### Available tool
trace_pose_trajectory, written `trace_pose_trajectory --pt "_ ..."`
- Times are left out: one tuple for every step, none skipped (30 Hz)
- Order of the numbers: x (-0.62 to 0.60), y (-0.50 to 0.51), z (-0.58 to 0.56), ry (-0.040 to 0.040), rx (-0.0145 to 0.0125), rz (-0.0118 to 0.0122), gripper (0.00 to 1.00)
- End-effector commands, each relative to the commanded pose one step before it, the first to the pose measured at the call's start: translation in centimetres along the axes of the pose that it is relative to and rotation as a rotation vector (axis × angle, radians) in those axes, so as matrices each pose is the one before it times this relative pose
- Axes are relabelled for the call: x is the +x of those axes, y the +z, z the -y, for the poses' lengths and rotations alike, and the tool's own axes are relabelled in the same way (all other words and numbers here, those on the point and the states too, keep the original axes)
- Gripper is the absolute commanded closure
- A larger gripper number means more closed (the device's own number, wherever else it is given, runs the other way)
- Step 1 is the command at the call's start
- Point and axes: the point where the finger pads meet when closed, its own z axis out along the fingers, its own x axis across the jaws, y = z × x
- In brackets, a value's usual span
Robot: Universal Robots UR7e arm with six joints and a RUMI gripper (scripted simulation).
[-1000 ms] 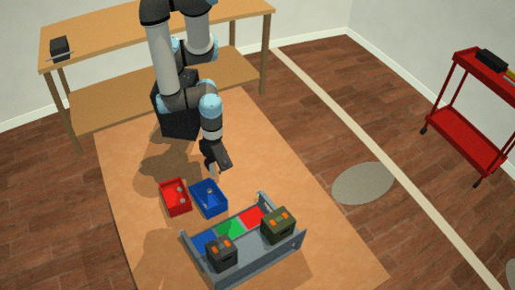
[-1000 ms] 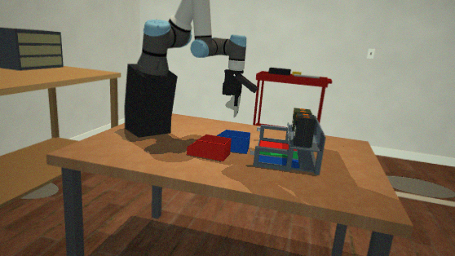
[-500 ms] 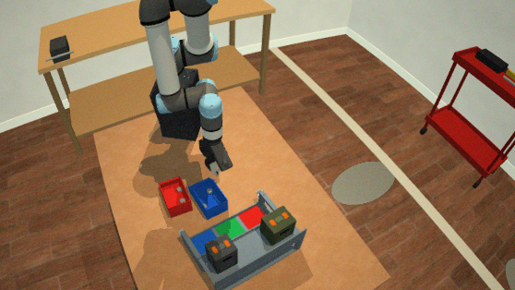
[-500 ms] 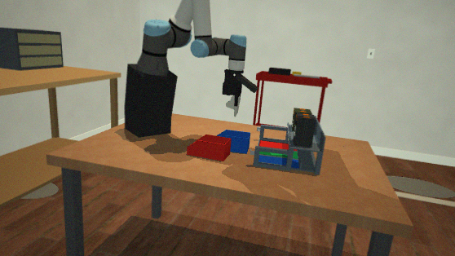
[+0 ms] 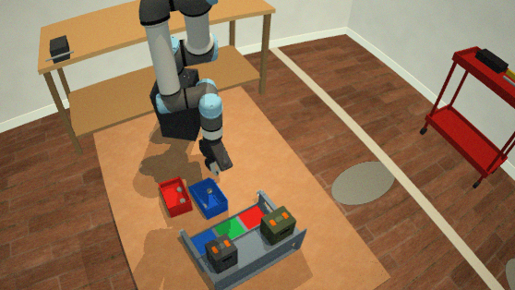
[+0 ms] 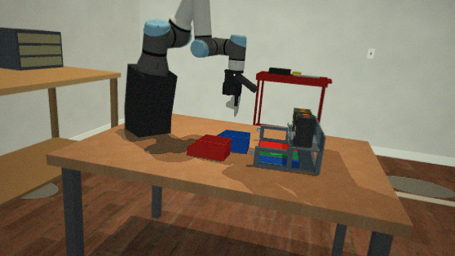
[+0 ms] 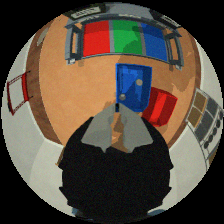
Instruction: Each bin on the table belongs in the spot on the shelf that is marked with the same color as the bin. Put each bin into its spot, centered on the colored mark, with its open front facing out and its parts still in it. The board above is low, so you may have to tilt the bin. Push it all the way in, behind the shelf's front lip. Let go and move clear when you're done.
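Table legs (image 6: pixel 73 212) cropped; blue bin (image 5: pixel 208 200) (image 6: pixel 240 143) (image 7: pixel 129 82) partly hidden.
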Motion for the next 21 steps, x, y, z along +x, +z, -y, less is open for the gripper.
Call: trace_pose_trajectory --pt "0.008 -0.032 0.039 -0.00001 0.00113 -0.00028 1.0" --pt "0.0 0.0 0.0 0.0 0.0 0.0 1.0" --pt "0.0 0.0 0.0 0.0 0.0 0.0 1.0" --pt "0.0 0.0 0.0 0.0 0.0 0.0 1.0" --pt "0.0 0.0 0.0 0.0 0.0 0.0 1.0" --pt "0.0 0.0 0.0 0.0 0.0 0.0 1.0" --pt "0.0 0.0 0.0 0.0 0.0 0.0 1.0" --pt "0.0 0.0 0.0 0.0 0.0 0.0 1.0" --pt "0.0 0.0 0.0 0.0 0.0 0.0 1.0" --pt "0.0 0.0 0.0 0.0 0.0 0.0 1.0" --pt "0.0 0.0 0.0 0.0 0.0 0.0 1.0" --pt "0.004 0.0 0.0 0.00002 -0.00001 0.0 1.0" --pt "0.024 0.0 -0.002 0.0001 -0.00004 0.00002 1.0" --pt "0.062 0.001 -0.006 0.00026 -0.0001 0.00005 1.0" --pt "0.114 0.002 -0.012 0.00048 -0.00018 0.0001 1.0" --pt "0.178 0.003 -0.019 0.00075 -0.00027 0.00015 1.0" --pt "0.251 0.003 -0.028 0.00106 -0.00037 0.00021 1.0" --pt "0.33 0.004 -0.038 0.0014 -0.00048 0.00027 1.0" --pt "0.413 0.004 -0.05 0.00175 -0.00057 0.00034 1.0" --pt "0.497 0.004 -0.065 0.00211 -0.00066 0.0004 1.0" --pt "0.581 0.003 -0.082 0.00248 -0.00072 0.00046 1.0"
